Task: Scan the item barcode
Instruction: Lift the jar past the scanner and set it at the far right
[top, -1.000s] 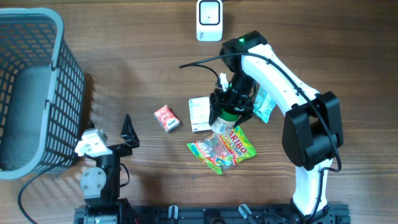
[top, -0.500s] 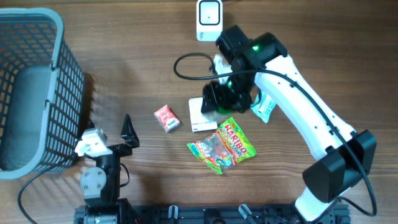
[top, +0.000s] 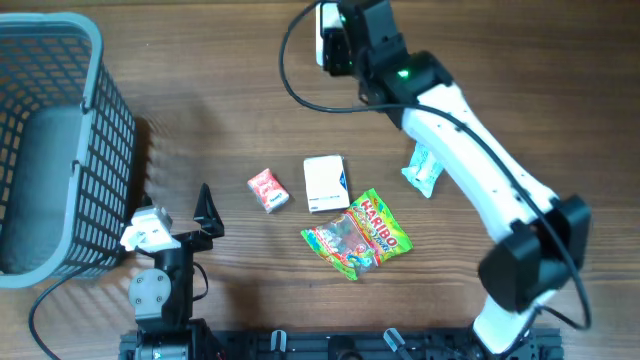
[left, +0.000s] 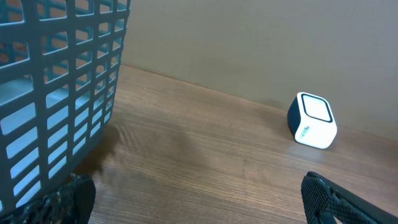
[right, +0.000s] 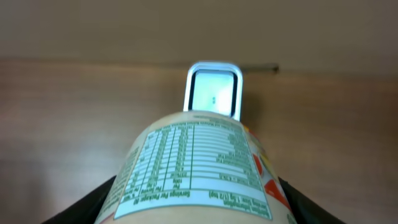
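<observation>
While the right gripper (right: 198, 208) clasps the labelled container (right: 196, 163) before the far scanner (right: 213, 89), presentation is underway. Next, I judge, the barcode needs rotating toward its window.

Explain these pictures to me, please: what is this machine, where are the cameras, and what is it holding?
These are two robot arms at a wooden table. One picture looks down from above. The other two come from small cameras on each wrist.

The right end effector, a two-fingered hand, holds a labelled container up to the white scanner at the far edge of the table. The left end effector sits open and empty near the grey basket.

On the table lie a red packet, a white box, a candy bag and a teal packet.
</observation>
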